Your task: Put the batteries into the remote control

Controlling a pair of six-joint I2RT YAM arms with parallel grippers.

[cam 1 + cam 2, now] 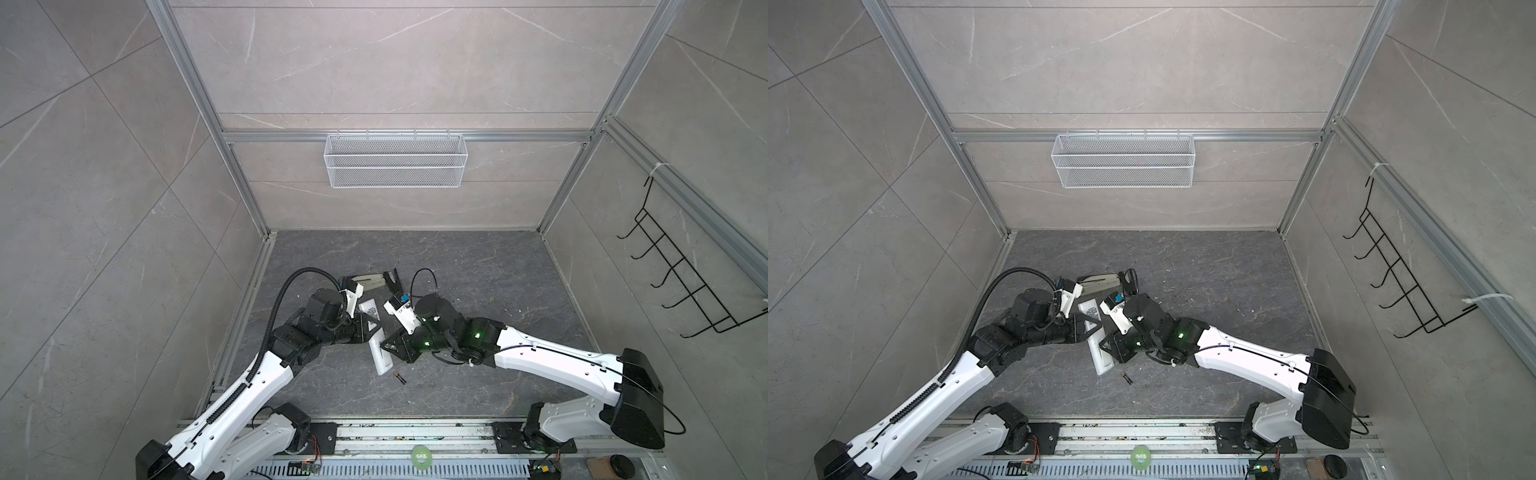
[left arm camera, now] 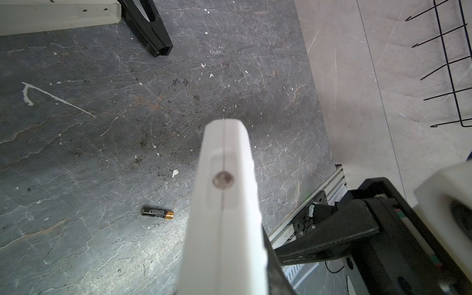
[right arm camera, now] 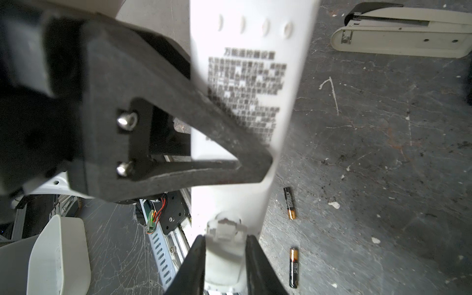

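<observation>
In both top views the white remote control (image 1: 381, 356) (image 1: 1101, 357) is held off the dark table, its plain back with the printed label (image 3: 251, 84) facing up. My left gripper (image 1: 368, 328) is shut across its middle; its black finger (image 3: 178, 127) crosses the label. The left wrist view shows the remote control (image 2: 224, 204) edge-on. My right gripper (image 3: 226, 240) is shut on the white battery cover (image 3: 224, 258) at the remote's near end. Two black, gold-banded batteries (image 3: 290, 203) (image 3: 294, 267) lie on the table beside it. Only one battery (image 1: 400, 377) (image 1: 1126, 378) (image 2: 157, 212) shows in the other views.
A beige-and-black stapler (image 1: 365, 281) (image 3: 408, 38) lies just behind the grippers, with a black part (image 1: 395, 282) (image 2: 148, 25) next to it. A white wire basket (image 1: 395, 160) hangs on the back wall. A black wire rack (image 1: 685, 282) hangs on the right wall.
</observation>
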